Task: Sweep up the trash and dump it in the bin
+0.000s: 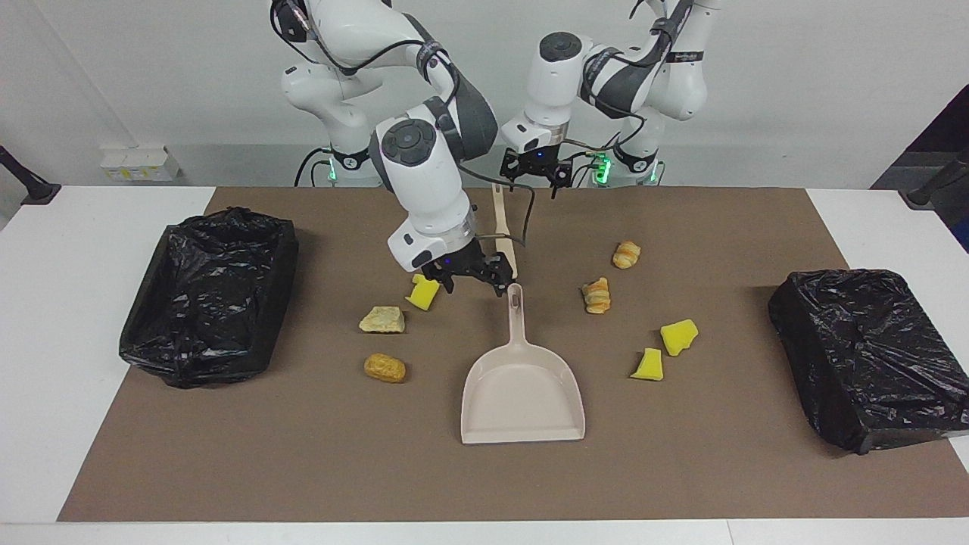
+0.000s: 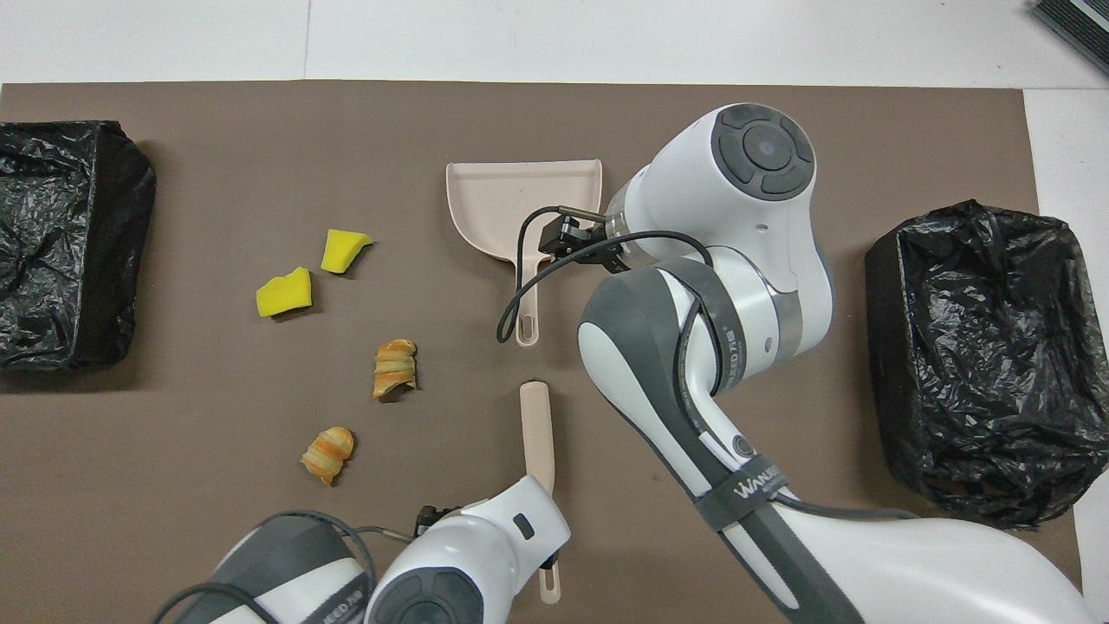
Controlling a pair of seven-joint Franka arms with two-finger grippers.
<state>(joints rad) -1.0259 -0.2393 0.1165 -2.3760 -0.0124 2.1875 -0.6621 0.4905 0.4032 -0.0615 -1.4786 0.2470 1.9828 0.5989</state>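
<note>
Lining both bins (image 1: 208, 291) (image 1: 867, 356), black bags, dustpan (image 1: 522, 390) holding nothing — both pincers (image 1: 469, 274) (image 1: 536, 172) spread.

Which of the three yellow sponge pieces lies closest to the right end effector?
The yellow sponge piece just beside the right end effector, near the dustpan's handle. The other two lie toward the left arm's end.

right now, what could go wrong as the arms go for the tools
1. The open right gripper hangs over the dustpan's handle, close to a yellow sponge chunk; coming down it might knock that chunk away.
2. The open left gripper is above the brush handle, which lies flat, so a pinch could slip.
</note>
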